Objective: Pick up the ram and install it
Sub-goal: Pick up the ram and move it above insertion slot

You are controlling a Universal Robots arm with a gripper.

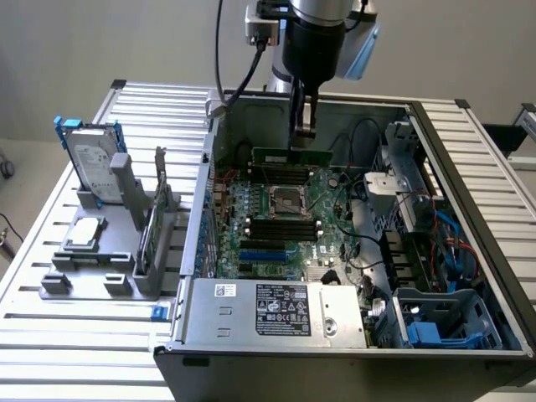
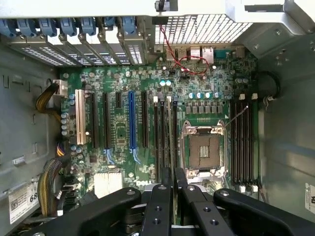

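The ram (image 1: 289, 156) hangs inside the open computer case (image 1: 410, 109), pinched by its upper edge in the end effector (image 1: 303, 126), whose fingers are drawn narrow around the thin green stick. It is held level with its long edge running high above the near bank of black memory slots (image 1: 280, 172), between the processor socket (image 1: 289, 201) and the expansion slots. That looks like a deliberate line-up, contact edge down, so the board can drop straight into a slot. It does not touch the slot yet. From the wrist, the closed end effector (image 2: 173, 173) looks down on the motherboard (image 2: 118, 132), with slot banks on either side of the empty socket (image 2: 204, 150). As for writing, white lettering near the board's edge appears to read "DELL" (image 2: 146, 183), and a white sticker (image 2: 22, 199) on the case wall shows "68" and little else. The power supply (image 1: 280, 308) at the case's near end carries a black label, its print too fine to read. Out on the slatted tabletop (image 1: 84, 335), a grey fixture (image 1: 109, 260) props the hard drive (image 1: 92, 163) upright in its blue rails and cradles the processor chip (image 1: 85, 234) flat, both well apart from the case.
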